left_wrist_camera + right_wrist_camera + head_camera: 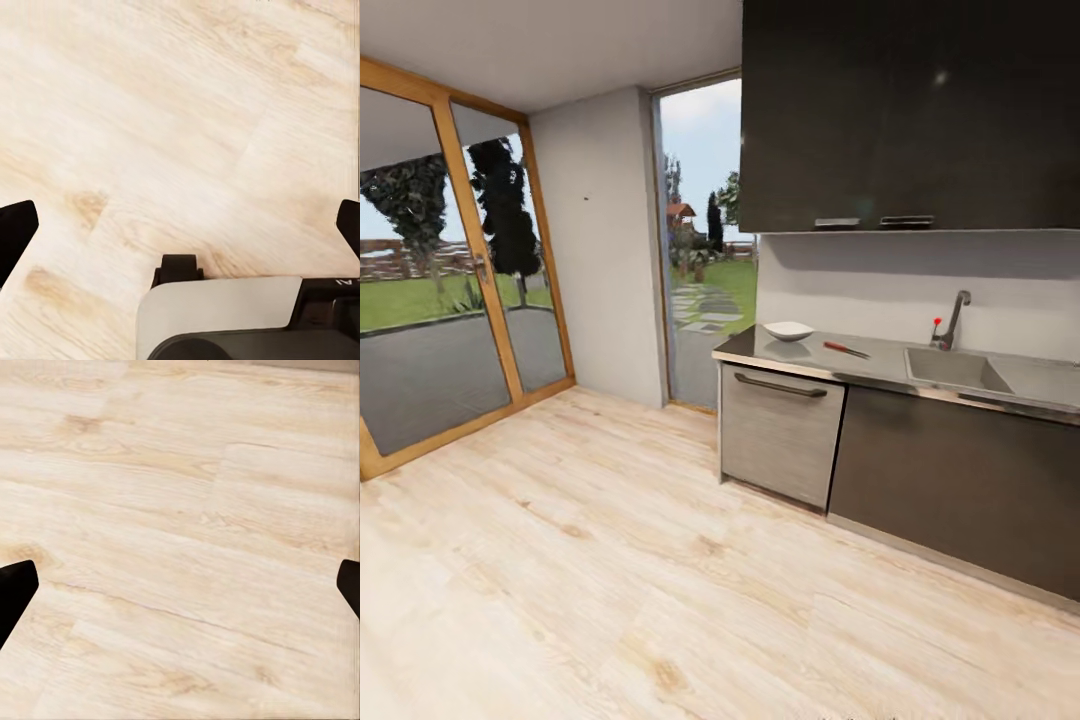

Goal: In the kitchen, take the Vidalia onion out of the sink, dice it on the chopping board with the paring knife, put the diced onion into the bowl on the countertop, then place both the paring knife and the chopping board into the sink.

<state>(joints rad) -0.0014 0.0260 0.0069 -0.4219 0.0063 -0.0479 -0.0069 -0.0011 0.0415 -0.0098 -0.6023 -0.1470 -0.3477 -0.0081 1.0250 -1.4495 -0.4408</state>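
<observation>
Both our grippers — left gripper (180,225), right gripper (180,585) — spread wide over bare floor (610,560), well apart from the paring knife (846,349) on the countertop (880,357) beside the sink (952,369).

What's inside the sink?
From the head view, the sink shows only a bare grey floor, with the tap behind it. Its near inside wall is hidden by the front rim, so anything lying there cannot be seen.
</observation>
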